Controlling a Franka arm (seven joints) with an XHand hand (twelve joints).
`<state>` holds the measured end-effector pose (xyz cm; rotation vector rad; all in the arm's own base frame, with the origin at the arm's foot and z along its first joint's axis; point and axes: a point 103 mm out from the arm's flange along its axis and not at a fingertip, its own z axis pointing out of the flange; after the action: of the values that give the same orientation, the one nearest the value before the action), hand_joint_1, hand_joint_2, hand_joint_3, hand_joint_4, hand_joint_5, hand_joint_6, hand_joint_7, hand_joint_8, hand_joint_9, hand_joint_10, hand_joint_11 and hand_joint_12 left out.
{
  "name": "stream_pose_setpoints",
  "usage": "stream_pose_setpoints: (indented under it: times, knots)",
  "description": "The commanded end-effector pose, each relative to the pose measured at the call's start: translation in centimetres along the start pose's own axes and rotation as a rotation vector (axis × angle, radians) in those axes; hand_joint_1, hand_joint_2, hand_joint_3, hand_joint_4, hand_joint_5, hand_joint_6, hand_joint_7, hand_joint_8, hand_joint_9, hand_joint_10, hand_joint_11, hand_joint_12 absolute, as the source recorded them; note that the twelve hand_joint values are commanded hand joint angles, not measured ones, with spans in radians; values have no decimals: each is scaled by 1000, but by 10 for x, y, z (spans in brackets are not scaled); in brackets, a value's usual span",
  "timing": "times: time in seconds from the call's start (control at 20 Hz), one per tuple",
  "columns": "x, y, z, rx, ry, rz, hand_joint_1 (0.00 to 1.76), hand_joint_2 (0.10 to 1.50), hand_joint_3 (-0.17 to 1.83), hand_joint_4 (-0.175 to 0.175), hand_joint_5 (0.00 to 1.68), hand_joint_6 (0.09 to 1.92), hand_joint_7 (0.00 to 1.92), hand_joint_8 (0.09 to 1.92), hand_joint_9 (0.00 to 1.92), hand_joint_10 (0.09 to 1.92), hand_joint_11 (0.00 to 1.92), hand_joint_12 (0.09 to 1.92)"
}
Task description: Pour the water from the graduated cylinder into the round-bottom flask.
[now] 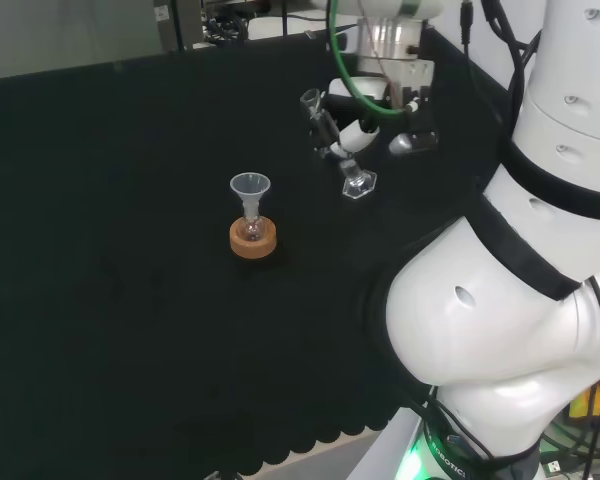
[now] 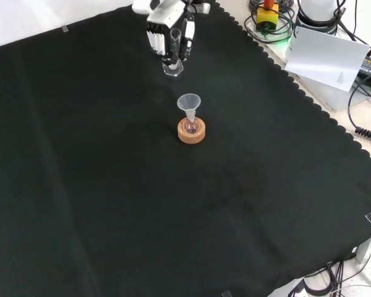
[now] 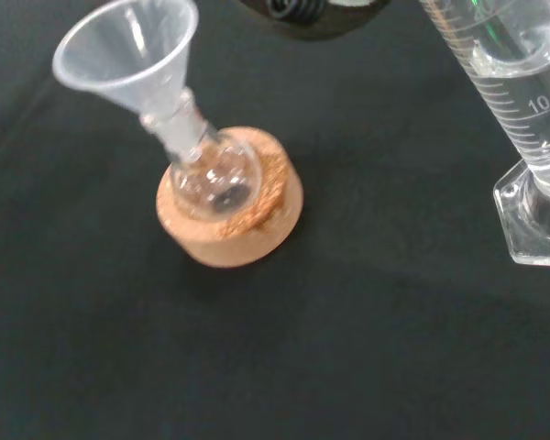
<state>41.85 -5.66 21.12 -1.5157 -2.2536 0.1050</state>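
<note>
The black and white hand has its fingers curled round the clear graduated cylinder, tilted, its hexagonal foot in the air, well above the black-clothed desk. Nearby, a small round-bottom glass flask with a translucent plastic funnel sits in a cork ring. The cylinder's top is cut off in the wrist view.

The arm is all glossy white rounded shells, kinda bulbous, with black bands at the seams between links and small dark screw holes dotted on the casing. Just above the hand a green cable loops past a pale wrist block, plus thinner wires. The hand itself is white with black segments, and from the front its fingers look ribbed in black and white.
</note>
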Motion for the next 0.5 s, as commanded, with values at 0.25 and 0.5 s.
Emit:
stream_pose_setpoints:
  times: [0.25, 0.5]
  knots:
    - [13, 22, 32, 338, -214, 104, 1285, 1052, -4, -175, 1105, 805, 1144, 771, 1484, 87, 1207, 725]
    - [9, 23, 32, 379, -218, 134, 1284, 1052, -4, -175, 1105, 806, 1144, 772, 1485, 87, 1209, 724]
